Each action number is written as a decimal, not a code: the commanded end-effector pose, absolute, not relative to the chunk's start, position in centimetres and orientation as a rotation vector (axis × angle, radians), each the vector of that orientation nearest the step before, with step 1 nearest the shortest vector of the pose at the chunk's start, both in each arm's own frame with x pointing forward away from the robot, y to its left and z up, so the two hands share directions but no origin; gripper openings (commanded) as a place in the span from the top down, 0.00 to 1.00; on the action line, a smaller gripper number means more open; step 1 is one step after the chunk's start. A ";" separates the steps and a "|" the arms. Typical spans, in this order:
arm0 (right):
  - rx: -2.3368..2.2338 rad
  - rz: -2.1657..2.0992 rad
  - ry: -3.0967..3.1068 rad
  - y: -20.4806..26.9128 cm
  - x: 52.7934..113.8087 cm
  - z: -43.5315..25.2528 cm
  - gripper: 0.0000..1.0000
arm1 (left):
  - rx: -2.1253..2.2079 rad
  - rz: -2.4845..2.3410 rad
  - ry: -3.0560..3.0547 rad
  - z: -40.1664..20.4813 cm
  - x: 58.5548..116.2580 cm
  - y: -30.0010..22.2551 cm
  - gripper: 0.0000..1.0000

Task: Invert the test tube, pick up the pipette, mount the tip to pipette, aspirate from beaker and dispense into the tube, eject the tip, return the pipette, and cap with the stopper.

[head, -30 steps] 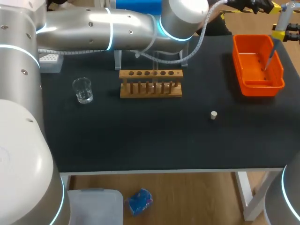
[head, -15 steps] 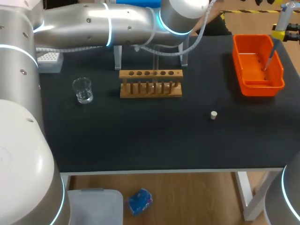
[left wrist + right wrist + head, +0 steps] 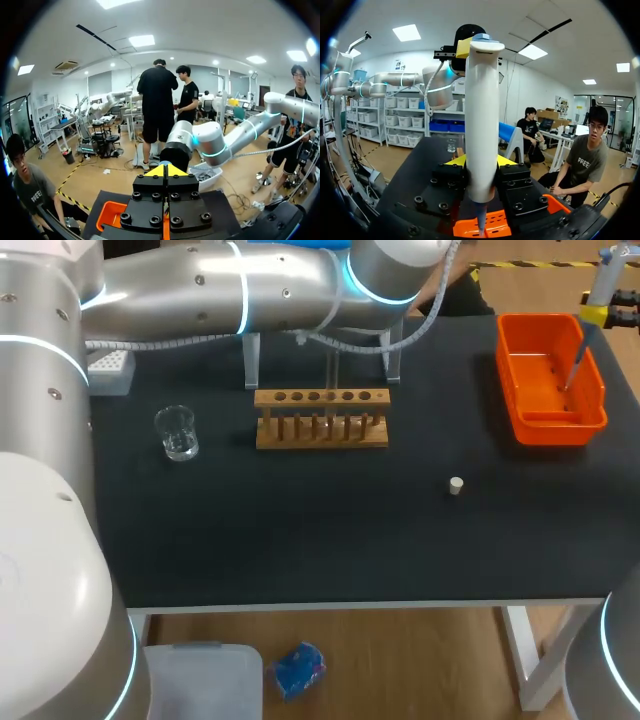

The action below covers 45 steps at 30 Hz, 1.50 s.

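Observation:
My right gripper (image 3: 598, 312) hangs at the back right, shut on the white pipette (image 3: 588, 325), whose thin lower end points down into the orange bin (image 3: 522, 400). In the right wrist view the pipette (image 3: 481, 120) stands upright between the right gripper's (image 3: 480, 162) yellow tips. My left gripper (image 3: 462, 47) is close behind the pipette's top. In its own view the left gripper (image 3: 166, 171) is shut on nothing. The glass beaker (image 3: 177, 432) stands at the left. The wooden tube rack (image 3: 321, 418) is in the middle. A small pale stopper (image 3: 456, 485) lies right of centre.
My left arm (image 3: 230, 290) stretches across the table's back edge, above the rack. A white tip box (image 3: 108, 368) sits at the back left. A clear test tube stands in the rack.
My left arm has drawn up a little, and its gripper has left the head view. The right gripper and pipette have kept still.

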State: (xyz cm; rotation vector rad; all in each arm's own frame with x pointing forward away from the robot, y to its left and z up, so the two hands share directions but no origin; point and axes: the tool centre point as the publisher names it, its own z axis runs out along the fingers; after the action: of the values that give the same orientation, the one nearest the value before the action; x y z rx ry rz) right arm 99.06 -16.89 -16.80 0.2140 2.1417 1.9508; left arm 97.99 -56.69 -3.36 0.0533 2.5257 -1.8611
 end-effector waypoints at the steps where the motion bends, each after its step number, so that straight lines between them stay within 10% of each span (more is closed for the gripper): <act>1: 0.215 1.947 2.145 -16.9 99.0 -16.7 1.00 | 0.054 -1.911 2.488 -4.3 98.1 -56.8 1.00; 45: 0.215 1.947 2.145 -16.9 99.0 -16.7 1.00 | 0.025 -1.978 2.495 -6.8 98.3 -57.3 1.00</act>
State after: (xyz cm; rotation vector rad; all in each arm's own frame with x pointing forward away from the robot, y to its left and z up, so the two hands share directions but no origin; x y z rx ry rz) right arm 99.04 -16.94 -16.98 0.2155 2.1424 1.9494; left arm 98.12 -57.16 -6.45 0.0197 2.4911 -1.9788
